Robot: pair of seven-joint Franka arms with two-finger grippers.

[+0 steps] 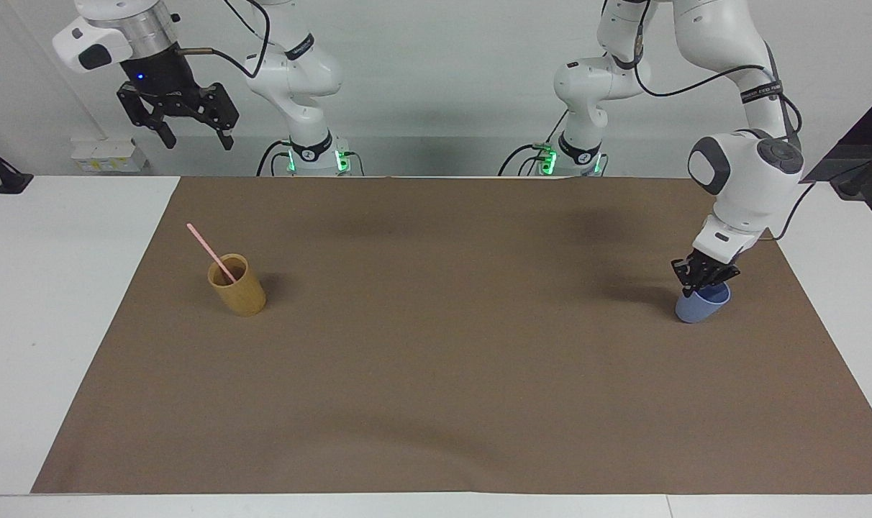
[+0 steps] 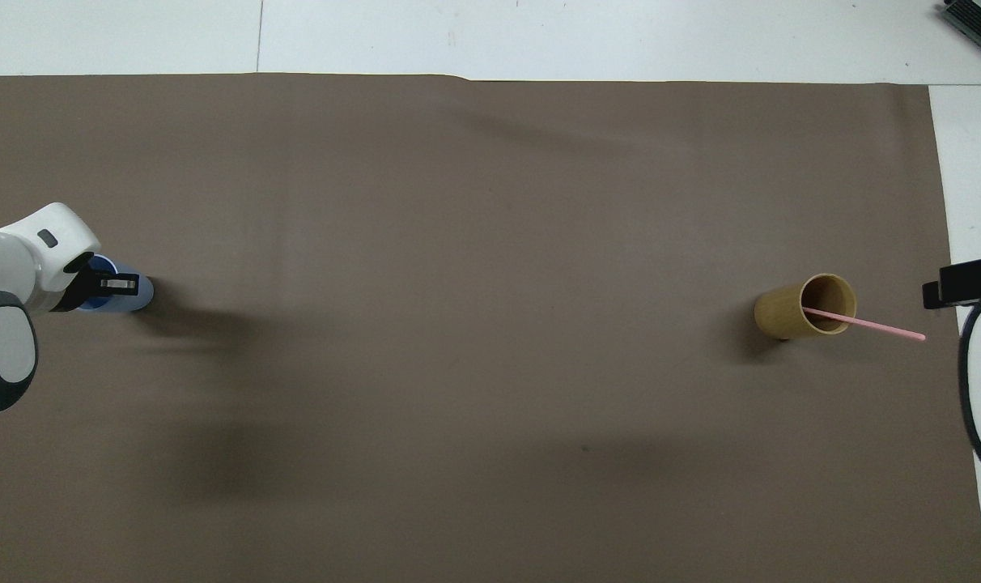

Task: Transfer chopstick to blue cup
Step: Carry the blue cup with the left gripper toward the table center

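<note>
The pale pink chopstick [image 1: 206, 247] stands leaning in the tan cup [image 1: 239, 288] toward the right arm's end of the table; it also shows in the overhead view [image 2: 875, 328], sticking out of the tan cup [image 2: 782, 314]. The blue cup [image 1: 697, 309] sits slightly tilted at the left arm's end. My left gripper [image 1: 705, 277] is down at its rim, fingers shut on the rim. In the overhead view the left gripper [image 2: 116, 283] covers part of the blue cup [image 2: 141, 298]. My right gripper [image 1: 196, 137] waits open and empty, high over the table's edge.
A brown mat [image 1: 436, 374] covers most of the white table. Both cups stand on it, far apart, with bare mat between them. A black part of the right gripper [image 2: 966, 282] shows at the overhead view's edge near the chopstick's tip.
</note>
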